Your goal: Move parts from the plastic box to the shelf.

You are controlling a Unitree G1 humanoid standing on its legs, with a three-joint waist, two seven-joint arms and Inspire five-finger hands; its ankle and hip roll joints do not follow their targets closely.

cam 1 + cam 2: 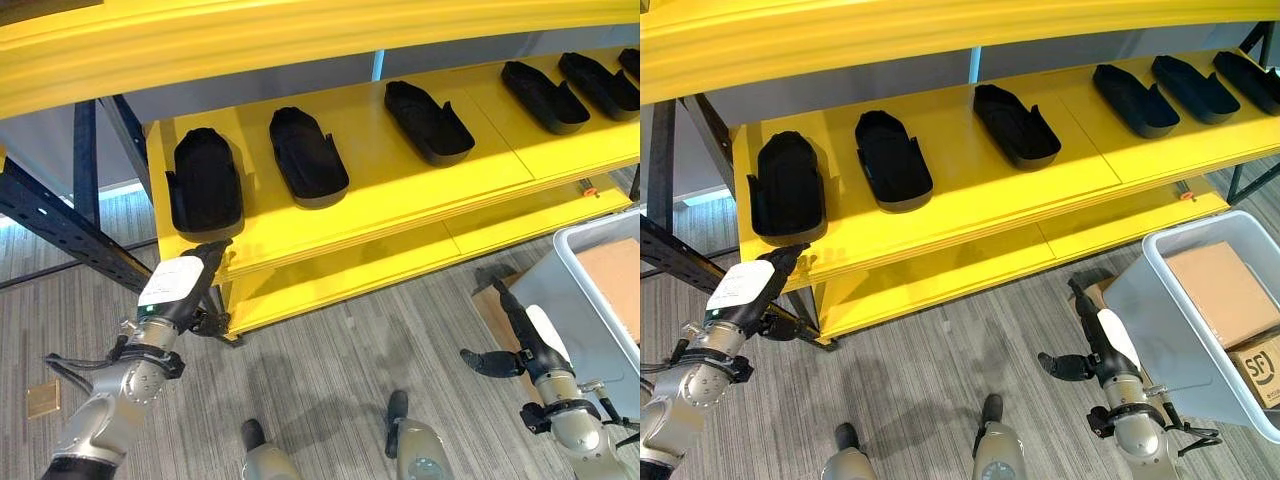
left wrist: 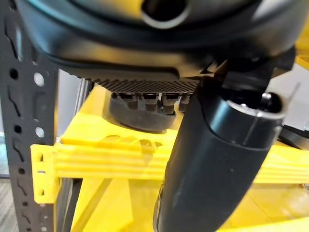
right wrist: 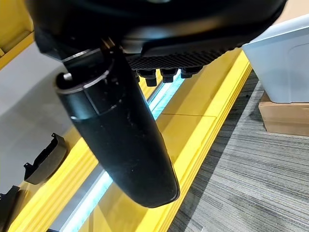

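Note:
Several black moulded parts lie in a row on the yellow shelf (image 1: 400, 190). The leftmost part (image 1: 205, 180) sits near the shelf's front left corner. My left hand (image 1: 185, 280) is open and empty, and its fingertips reach the shelf's front edge just below that part (image 2: 140, 121). At the right stands the grey plastic box (image 1: 1160, 320), with a cardboard carton (image 1: 1220, 290) inside it. My right hand (image 1: 1102, 345) hangs beside the box's left wall above the floor. It holds nothing, with straight fingers and the thumb (image 3: 120, 130) spread.
A dark steel upright (image 1: 60, 230) slants past the shelf's left end, close to my left arm. A yellow upper shelf (image 1: 300, 40) overhangs, and a lower shelf (image 1: 400, 260) lies beneath. A cardboard (image 1: 495, 310) carton stands on the floor under the box.

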